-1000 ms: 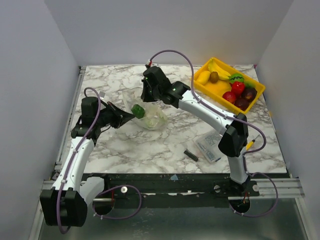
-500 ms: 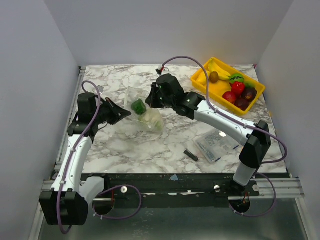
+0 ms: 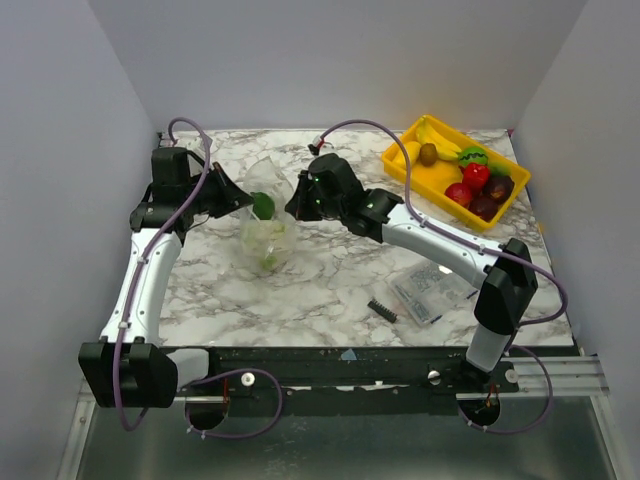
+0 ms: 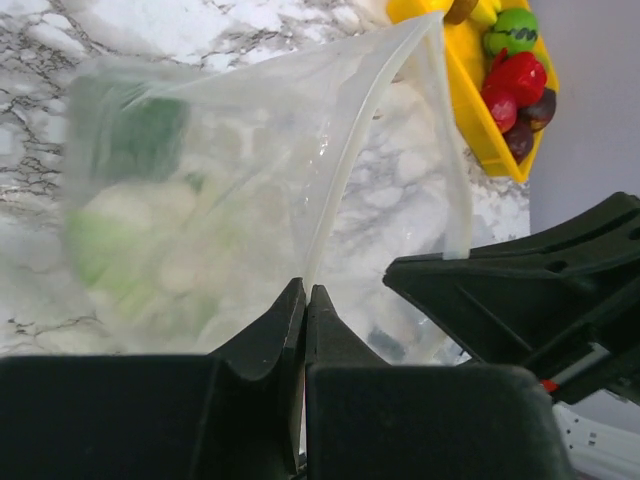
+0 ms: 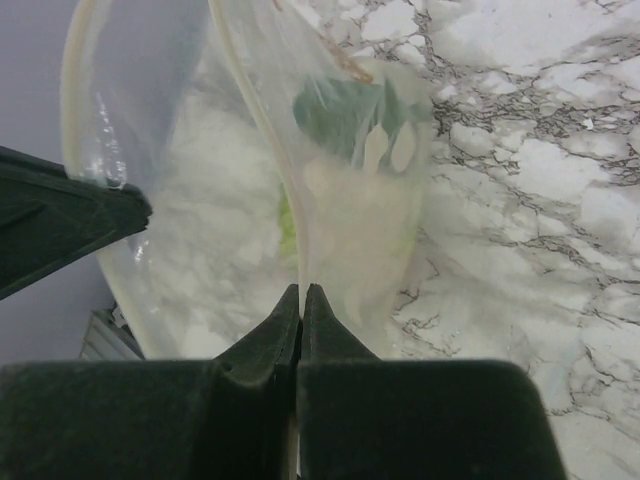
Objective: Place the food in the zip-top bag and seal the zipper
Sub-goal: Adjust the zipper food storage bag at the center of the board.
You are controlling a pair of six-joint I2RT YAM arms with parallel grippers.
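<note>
The clear zip-top bag (image 3: 268, 232) hangs lifted between my two grippers, with green food pieces (image 3: 262, 205) inside. My left gripper (image 3: 244, 196) is shut on the bag's mouth edge at its left; in the left wrist view (image 4: 305, 290) the zipper strip (image 4: 345, 170) runs up from its closed jaws. My right gripper (image 3: 292, 206) is shut on the mouth edge at the bag's right; the right wrist view (image 5: 301, 290) shows the strip (image 5: 255, 110) rising from its closed jaws. The mouth gapes open between them. The remaining food (image 3: 475, 180) lies in the yellow tray (image 3: 402, 168).
A small black ridged piece (image 3: 381, 309) and a flat clear packet of dark parts (image 3: 425, 290) lie on the marble table near the front right. The yellow tray stands at the back right corner. White walls close in the left, back and right.
The left gripper has carried its side of the bag up and toward the back left. The bag now hangs between the grippers with its mouth pulled wider; the left arm has swung back.
</note>
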